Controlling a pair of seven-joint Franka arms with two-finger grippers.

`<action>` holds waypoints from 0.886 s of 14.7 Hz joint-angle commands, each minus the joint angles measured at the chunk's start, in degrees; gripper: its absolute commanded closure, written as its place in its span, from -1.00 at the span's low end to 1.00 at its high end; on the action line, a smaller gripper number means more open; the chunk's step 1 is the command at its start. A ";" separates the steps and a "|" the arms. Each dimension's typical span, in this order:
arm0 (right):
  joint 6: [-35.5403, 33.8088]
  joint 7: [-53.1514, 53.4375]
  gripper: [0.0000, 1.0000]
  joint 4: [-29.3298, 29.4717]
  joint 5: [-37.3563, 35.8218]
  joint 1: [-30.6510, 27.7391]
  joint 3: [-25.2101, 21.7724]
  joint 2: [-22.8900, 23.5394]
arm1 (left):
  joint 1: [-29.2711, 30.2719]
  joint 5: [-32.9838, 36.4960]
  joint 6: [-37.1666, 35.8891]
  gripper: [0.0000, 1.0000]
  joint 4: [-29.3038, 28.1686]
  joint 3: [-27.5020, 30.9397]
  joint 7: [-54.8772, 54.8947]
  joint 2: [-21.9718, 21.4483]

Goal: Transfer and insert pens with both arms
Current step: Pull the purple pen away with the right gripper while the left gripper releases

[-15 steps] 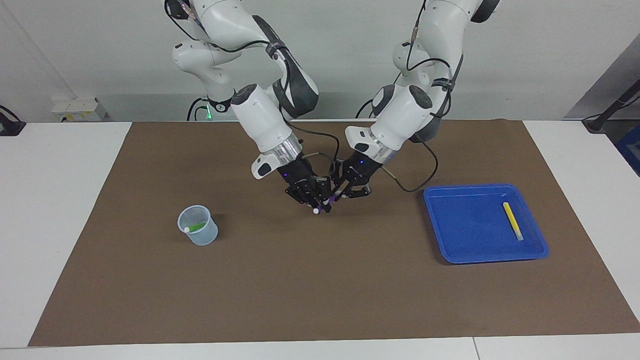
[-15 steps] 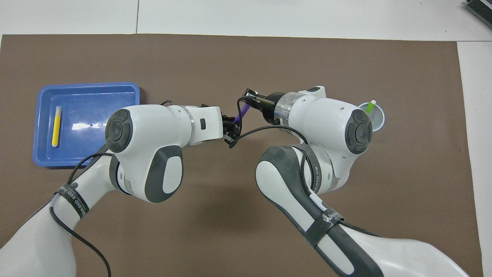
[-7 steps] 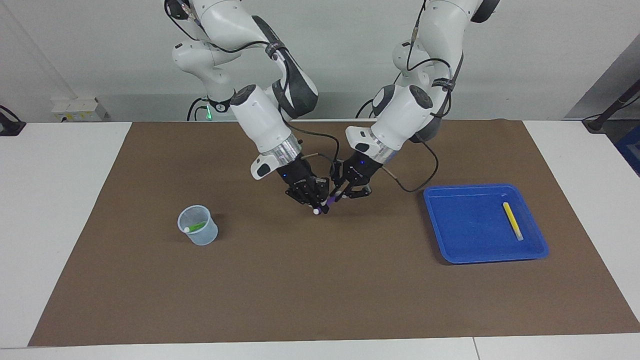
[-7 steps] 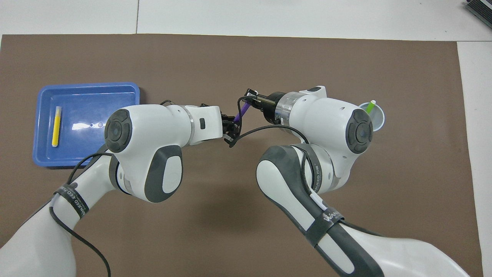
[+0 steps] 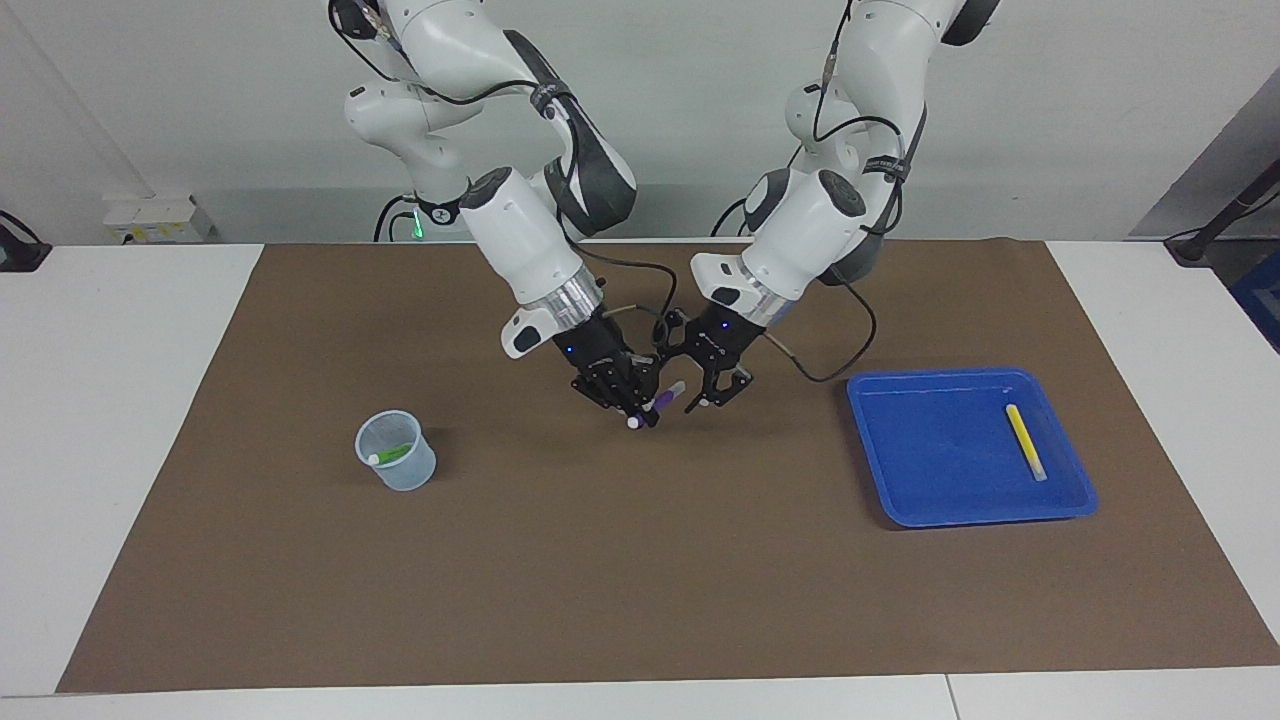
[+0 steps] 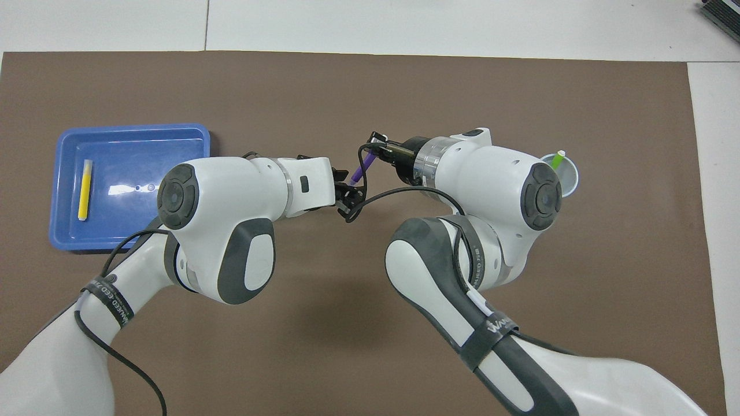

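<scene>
Purple pen up in the air over the middle of the surface, pinched by one arm only.

Starting at the right arm's end: clear cup (image 5: 396,450) with a green pen (image 5: 392,454) leaning inside. Next, right end effector (image 5: 640,405) clamped on the purple pen (image 5: 662,397), a slim, tilted stick with its white tip pointing down at the brown mat. Just beside the pen's lower end, left end effector (image 5: 715,395) spread open, gripping nothing. Best now: back the left arm straight off, clear of the pen, then carry the pen over the cup, tip down, centre on the mouth, lower, and only then let go. Last, blue tray (image 5: 900,440) with a yellow pen (image 5: 1026,442) lying flat.
</scene>
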 commanded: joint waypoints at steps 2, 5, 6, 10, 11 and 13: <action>0.17 -2.55 1.00 0.58 0.28 -2.38 0.28 0.32 | 1.23 -1.01 -0.75 -1.00 0.17 0.36 -0.23 -0.64; 0.08 -6.86 1.00 -0.21 0.11 -4.40 -0.07 -0.38 | 4.92 -0.93 -2.07 -1.00 -0.27 0.45 0.29 -1.52; -0.09 -8.18 1.00 -0.56 -0.16 -5.36 -0.07 -0.90 | 6.58 -0.58 -2.42 -1.00 -0.45 0.54 0.29 -1.61; -0.18 -19.41 1.00 -5.82 -1.91 -12.12 -0.24 -4.76 | 13.09 -0.40 -6.90 -1.00 -0.28 0.54 0.21 -2.05; -0.36 -22.58 1.00 -6.97 -2.70 -13.97 -0.24 -5.82 | 14.15 -0.40 -7.69 -1.00 -0.19 0.54 -0.23 -2.05; -1.58 -28.03 1.00 -8.73 -4.89 -17.57 -0.24 -7.58 | 16.43 -0.49 -10.06 -1.00 -0.28 0.54 -2.15 -2.75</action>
